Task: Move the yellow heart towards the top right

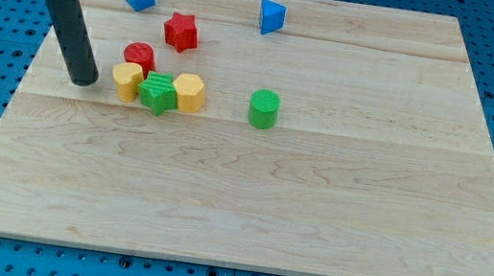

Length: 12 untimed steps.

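step: line up push | my tip (86,83) rests on the wooden surface (314,215) just left of the yellow plastic block (126,79), probably the heart | no fingers fitted | swing below it, push up-right, clear of green star block (157,94)

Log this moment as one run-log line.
my tip: left of yellow heart, apart | heart touches green star | red cylinder behind | not yet pushed

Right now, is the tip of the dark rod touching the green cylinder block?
No, my tip sits at the view's left beside a yellow block, while the green cylinder block stands apart, near the view's middle.
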Available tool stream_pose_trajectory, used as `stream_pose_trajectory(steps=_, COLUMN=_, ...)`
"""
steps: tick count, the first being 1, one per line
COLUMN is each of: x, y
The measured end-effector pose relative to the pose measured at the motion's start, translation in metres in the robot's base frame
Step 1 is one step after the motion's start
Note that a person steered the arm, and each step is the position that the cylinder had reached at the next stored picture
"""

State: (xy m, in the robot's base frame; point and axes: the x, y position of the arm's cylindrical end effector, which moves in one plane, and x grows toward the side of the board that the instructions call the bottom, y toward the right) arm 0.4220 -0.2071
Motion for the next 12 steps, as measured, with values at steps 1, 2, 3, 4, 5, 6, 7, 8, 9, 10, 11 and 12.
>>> stream_pose_trajectory(steps=1, x=-0.019, y=0.071)
stream_pose_trajectory(steps=2, x=-0.044, y=0.152)
stream_pose_trajectory(steps=3, x=-0.051, y=0.175)
stream_pose_trajectory(steps=4, x=-0.057, y=0.175)
stream_pose_trajectory(steps=5, x=-0.062, y=0.175)
stream_pose_trajectory(steps=6, x=-0.063, y=0.181)
stream_pose_trajectory(steps=7, x=-0.063, y=0.203)
stream_pose_trajectory(steps=8, x=-0.064, y=0.226)
stream_pose_trajectory(steps=9, x=-0.066, y=0.235)
stream_pose_trajectory(steps=10, x=-0.1, y=0.248)
stream_pose_trajectory(steps=11, x=-0.111, y=0.238)
stream_pose_trajectory(steps=12, x=-0.123, y=0.251)
